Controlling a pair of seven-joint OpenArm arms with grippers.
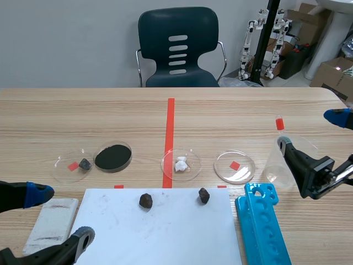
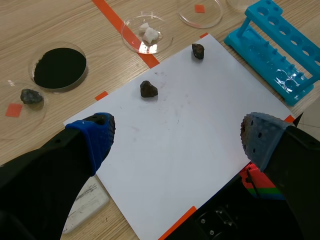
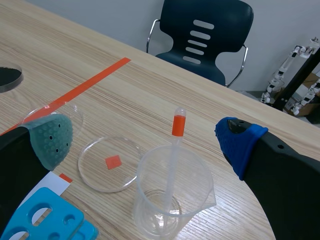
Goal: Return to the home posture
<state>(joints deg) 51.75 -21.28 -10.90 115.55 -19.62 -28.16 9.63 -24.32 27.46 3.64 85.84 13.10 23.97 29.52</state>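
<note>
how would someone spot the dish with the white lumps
Follow the orange-red tape line down the wooden table toward the white paper sheet. A clear petri dish sits at its near end. Alone among four dishes, it holds white lumps.

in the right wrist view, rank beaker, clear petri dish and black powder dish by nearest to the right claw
1. Beaker, between the fingers of the right claw.
2. Clear petri dish, beside the beaker.
3. Black powder dish, farthest, beyond the petri dish.
</note>
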